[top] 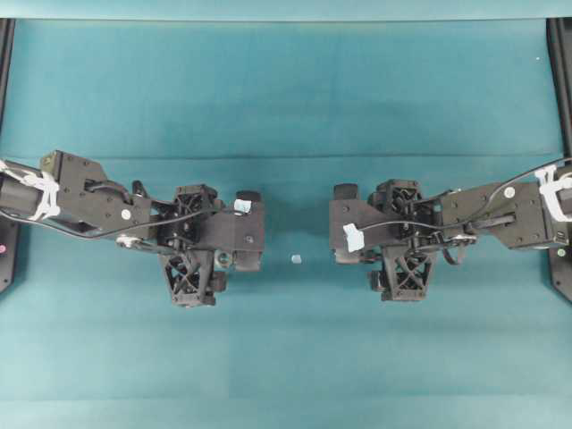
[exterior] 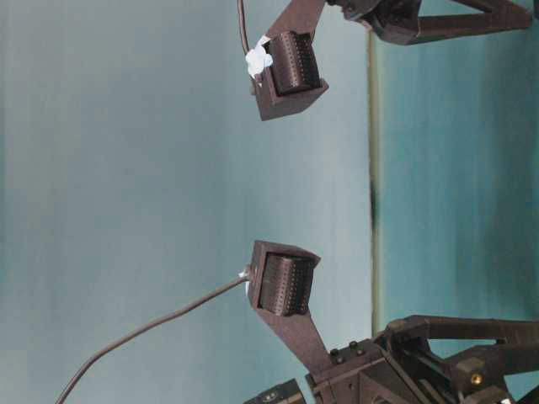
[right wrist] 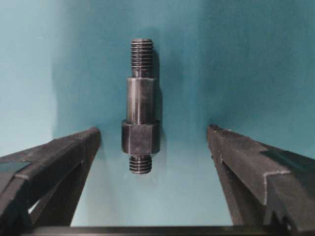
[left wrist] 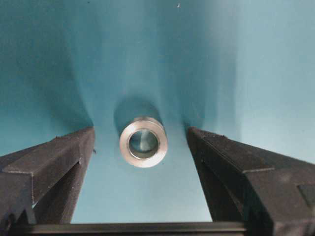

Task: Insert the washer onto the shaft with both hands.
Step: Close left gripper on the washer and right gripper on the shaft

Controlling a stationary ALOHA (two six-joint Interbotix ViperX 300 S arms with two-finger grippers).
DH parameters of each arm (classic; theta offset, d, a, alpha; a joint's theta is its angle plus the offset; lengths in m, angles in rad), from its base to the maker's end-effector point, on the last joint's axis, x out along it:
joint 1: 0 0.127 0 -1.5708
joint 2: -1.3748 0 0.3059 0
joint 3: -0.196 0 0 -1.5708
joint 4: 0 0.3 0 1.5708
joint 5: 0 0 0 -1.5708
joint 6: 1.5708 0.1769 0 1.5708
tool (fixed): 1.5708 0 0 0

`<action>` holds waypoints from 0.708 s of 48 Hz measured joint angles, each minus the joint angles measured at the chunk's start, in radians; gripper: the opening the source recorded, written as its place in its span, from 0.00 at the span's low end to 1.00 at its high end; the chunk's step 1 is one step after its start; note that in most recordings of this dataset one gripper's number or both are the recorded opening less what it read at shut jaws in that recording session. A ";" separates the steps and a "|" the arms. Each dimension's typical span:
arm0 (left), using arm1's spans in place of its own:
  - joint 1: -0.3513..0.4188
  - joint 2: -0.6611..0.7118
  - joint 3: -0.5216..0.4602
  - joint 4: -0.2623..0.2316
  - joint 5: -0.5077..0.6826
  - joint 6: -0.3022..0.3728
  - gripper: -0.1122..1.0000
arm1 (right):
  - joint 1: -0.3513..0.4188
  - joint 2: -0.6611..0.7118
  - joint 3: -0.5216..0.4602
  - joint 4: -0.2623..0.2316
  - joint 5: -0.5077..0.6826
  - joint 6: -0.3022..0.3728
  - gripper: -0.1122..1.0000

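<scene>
In the left wrist view the washer [left wrist: 143, 142], a thick silvery ring, lies on the teal cloth with its hole facing the camera. My left gripper [left wrist: 141, 132] is open, with one finger on each side of the washer and neither touching it. In the right wrist view the shaft [right wrist: 141, 113] lies lengthwise on the cloth; it is dark and stepped, with a hex collar and threaded ends. My right gripper [right wrist: 154, 130] is open around its near end without touching it. In the overhead view the left gripper [top: 249, 229] and right gripper [top: 344, 223] face each other and hide both parts.
A tiny pale chip [top: 296, 259] lies on the cloth between the two grippers. Black frame rails [top: 561, 89] run along the left and right edges of the table. A fold crosses the cloth [top: 286, 158] behind the arms.
</scene>
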 measured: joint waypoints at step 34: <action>-0.011 0.000 0.000 0.000 -0.002 0.002 0.56 | -0.003 0.000 -0.006 0.032 0.032 0.000 0.44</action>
